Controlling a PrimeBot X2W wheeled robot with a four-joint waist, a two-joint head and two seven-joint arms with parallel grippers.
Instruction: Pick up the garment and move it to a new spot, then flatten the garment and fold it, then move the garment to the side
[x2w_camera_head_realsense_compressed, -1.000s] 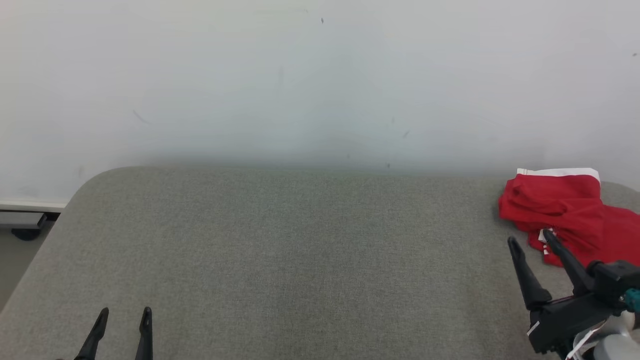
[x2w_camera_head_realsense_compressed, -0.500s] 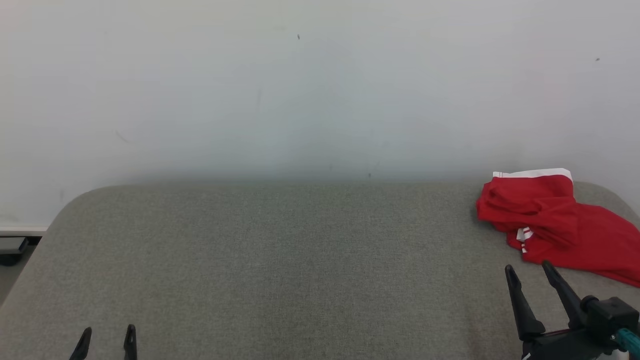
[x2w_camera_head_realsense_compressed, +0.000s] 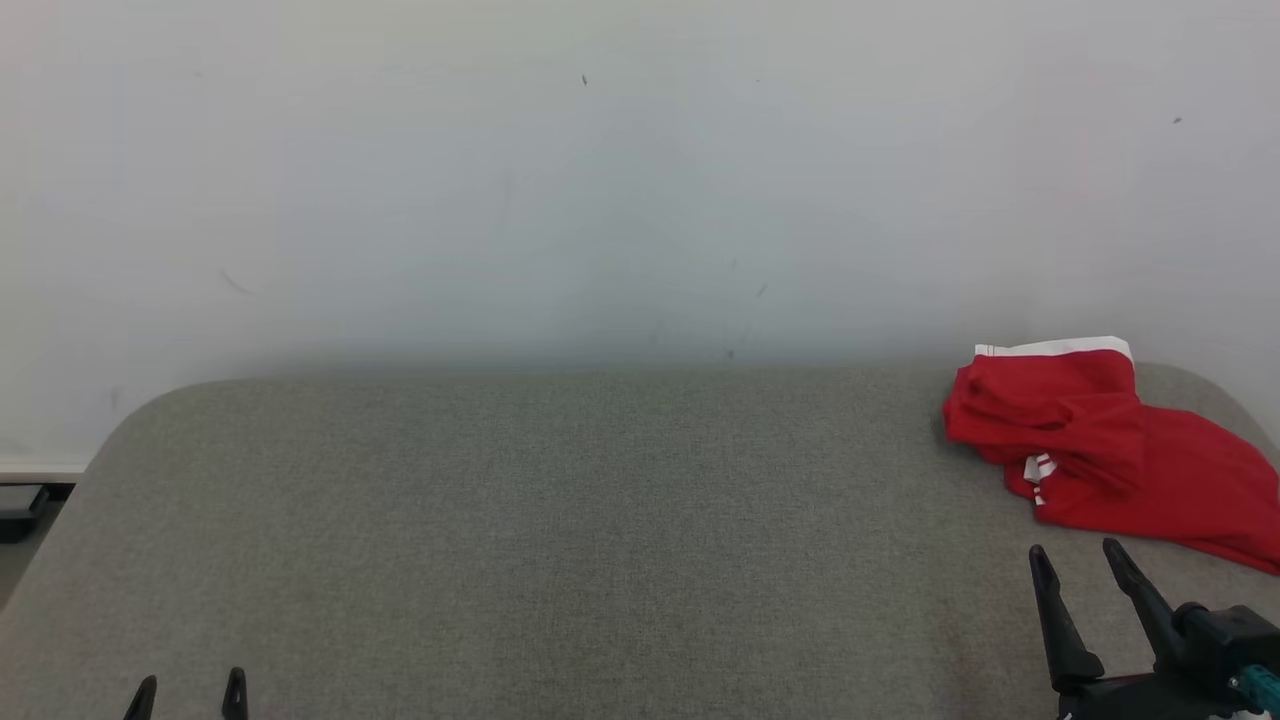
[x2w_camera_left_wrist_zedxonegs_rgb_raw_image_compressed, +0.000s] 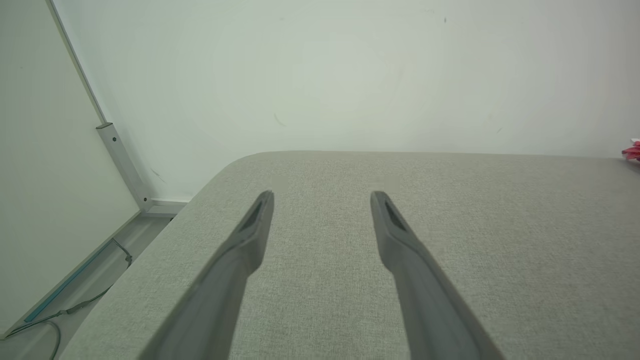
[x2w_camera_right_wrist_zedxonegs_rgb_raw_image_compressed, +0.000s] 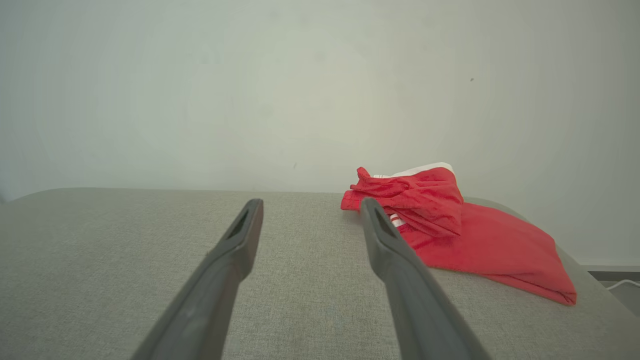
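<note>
Red garment: crumpled heap with a white band along its far edge, small white stripes at a fold, and a flatter part trailing right.
Place: far right corner of the grey fabric tabletop.
Right jaws: spread, empty, near the garment but apart.
Left jaws: spread, empty, at the near left.

Grey surface lies bare ahead of the left fingers; just beyond the right fingers, the red garment blocks.
</note>
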